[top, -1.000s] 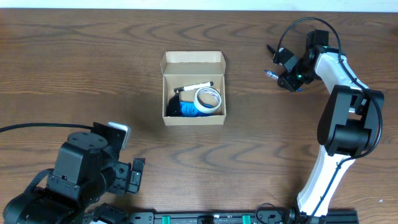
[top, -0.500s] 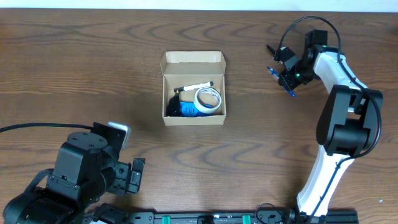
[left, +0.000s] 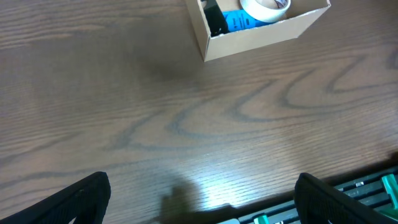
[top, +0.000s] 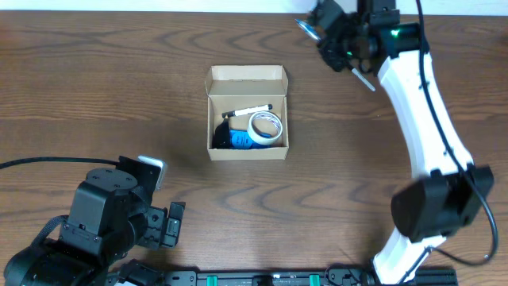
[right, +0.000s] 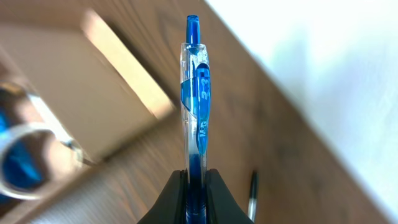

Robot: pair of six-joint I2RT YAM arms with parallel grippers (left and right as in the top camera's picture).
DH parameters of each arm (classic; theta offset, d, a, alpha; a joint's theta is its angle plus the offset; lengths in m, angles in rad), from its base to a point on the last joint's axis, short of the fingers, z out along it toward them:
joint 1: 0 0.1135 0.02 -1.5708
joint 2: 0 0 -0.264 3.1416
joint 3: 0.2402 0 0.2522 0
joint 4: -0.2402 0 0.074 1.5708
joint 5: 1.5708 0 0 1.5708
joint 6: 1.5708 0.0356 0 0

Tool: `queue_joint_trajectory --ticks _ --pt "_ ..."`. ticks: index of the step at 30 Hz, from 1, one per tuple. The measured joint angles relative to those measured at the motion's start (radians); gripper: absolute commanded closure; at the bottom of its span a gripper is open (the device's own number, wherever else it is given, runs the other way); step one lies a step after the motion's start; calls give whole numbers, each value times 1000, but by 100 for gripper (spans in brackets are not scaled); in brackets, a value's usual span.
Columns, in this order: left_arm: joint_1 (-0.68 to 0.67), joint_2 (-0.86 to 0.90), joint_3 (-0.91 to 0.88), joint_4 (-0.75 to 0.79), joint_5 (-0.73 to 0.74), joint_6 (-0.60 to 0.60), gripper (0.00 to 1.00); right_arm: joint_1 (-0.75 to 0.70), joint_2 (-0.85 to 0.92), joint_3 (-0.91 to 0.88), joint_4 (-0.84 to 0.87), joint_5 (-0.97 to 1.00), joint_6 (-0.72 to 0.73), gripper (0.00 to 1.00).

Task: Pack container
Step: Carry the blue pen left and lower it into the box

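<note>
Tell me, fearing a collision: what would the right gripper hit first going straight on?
Nothing close: the right gripper, shut on the blue pen, aims past the container toward the table's far edge; depth unclear.

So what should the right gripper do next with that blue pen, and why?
Probably swing it over the open tan cardboard box. The right gripper is shut on the blue clear-barrelled pen, which hangs off the box's far right corner, not above it; the box already holds a white tape roll.
</note>
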Motion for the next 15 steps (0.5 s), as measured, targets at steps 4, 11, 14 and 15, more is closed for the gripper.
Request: queue_joint_trajectory --ticks 4,11,14,15 --pt "0 0 0 0 0 0 5 134 -51 7 -13 -6 -105 99" --pt "0 0 0 0 0 0 5 275 13 -8 -41 -9 -298 99" --pt "0 0 0 0 0 0 5 316 72 -29 -52 -9 -394 99" --pt "0 0 0 0 0 0 5 326 93 -29 -55 -9 -415 99"
